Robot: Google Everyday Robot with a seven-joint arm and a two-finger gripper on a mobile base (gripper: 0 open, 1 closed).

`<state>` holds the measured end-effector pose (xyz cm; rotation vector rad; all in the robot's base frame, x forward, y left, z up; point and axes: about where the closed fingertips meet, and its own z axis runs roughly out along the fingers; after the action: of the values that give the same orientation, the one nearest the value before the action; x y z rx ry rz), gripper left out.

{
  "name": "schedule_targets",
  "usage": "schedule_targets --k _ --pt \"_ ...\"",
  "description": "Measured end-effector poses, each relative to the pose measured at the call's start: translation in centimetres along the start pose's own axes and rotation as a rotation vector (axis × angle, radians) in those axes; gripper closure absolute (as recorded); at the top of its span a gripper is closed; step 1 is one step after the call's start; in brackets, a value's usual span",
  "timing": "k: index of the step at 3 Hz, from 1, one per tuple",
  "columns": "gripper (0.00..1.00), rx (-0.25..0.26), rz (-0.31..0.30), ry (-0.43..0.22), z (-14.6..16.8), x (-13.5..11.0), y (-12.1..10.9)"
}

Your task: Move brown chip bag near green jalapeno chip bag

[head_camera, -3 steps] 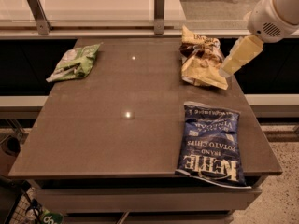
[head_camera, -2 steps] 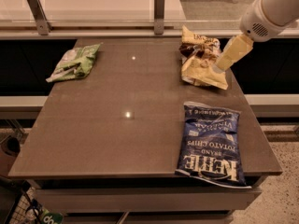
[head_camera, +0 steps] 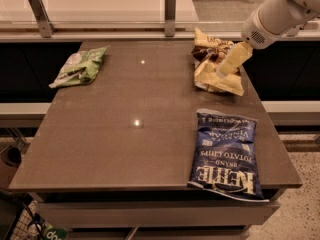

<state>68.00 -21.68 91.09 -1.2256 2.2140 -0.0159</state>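
The brown chip bag (head_camera: 212, 66) lies crumpled at the table's far right, tan-yellow with a dark brown band near its top. My gripper (head_camera: 223, 70) reaches down from the upper right on a white arm and hangs right over this bag's right half, its pale yellow tip still a little above the bag. The green jalapeno chip bag (head_camera: 80, 67) lies flat at the far left of the table, a long way from the gripper.
A large dark blue Kettle chip bag (head_camera: 226, 154) lies at the front right, overhanging the table's (head_camera: 125, 134) front edge. A rail with two metal posts (head_camera: 170, 6) runs behind the table. A wire basket sits on the floor at lower left.
My arm has swung left and down, bringing the gripper from beside the brown chip bag's right edge to over the bag itself. The bags have not moved.
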Motion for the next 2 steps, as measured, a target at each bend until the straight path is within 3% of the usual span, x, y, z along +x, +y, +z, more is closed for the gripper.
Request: schedule_targets --k 2 --pt "0.0 -0.072 0.027 0.017 4.9 1.3 0.8"
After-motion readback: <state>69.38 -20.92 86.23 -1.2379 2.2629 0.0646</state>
